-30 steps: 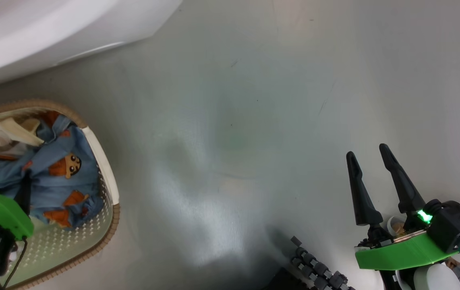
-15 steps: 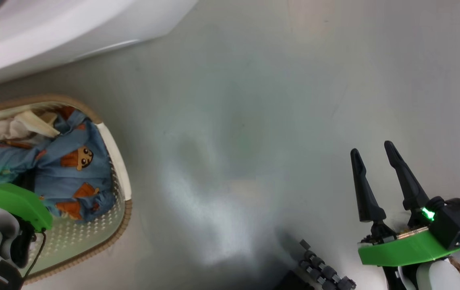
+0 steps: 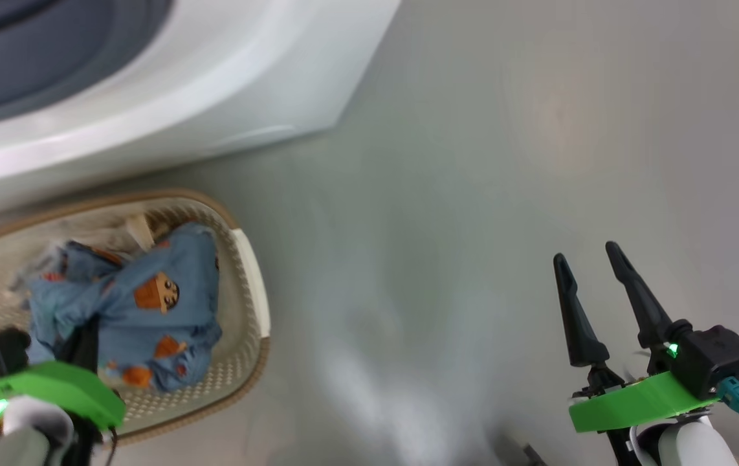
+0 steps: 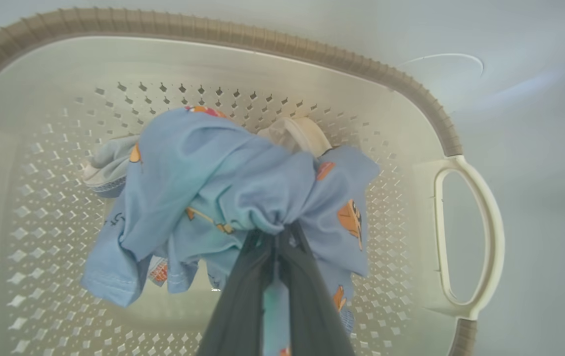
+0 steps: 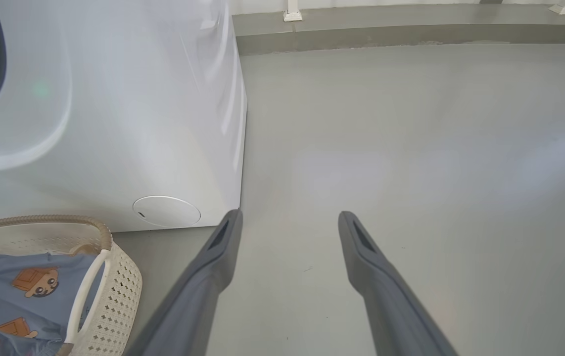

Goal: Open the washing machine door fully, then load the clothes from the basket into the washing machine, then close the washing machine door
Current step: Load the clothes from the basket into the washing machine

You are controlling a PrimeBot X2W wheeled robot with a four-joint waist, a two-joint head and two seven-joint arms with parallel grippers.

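The basket [image 3: 252,272] stands on the floor in front of the washing machine [image 3: 214,97], whose grey-blue gasket [image 3: 33,52] shows at the upper left. The washing machine door is out of view. In the left wrist view my left gripper [image 4: 275,232] is shut on a bunched light-blue garment of the clothes [image 4: 223,183], which hangs from the fingers above the basket [image 4: 312,47] floor. A cream piece [image 4: 297,136] lies behind it. My right gripper [image 3: 586,254] stands open over bare floor, holding nothing; the right wrist view shows the right gripper [image 5: 290,217] beside the machine [image 5: 139,123].
Grey floor [image 3: 473,194] stretches wide to the right of the basket and machine. A round cover [image 5: 166,211] sits low on the machine's front. A wall base [image 5: 411,34] runs along the far side of the floor.
My left gripper has shut on the blue garment and gathered it up. The head camera has shifted, bringing more of the machine and basket into view. The right gripper stays open.
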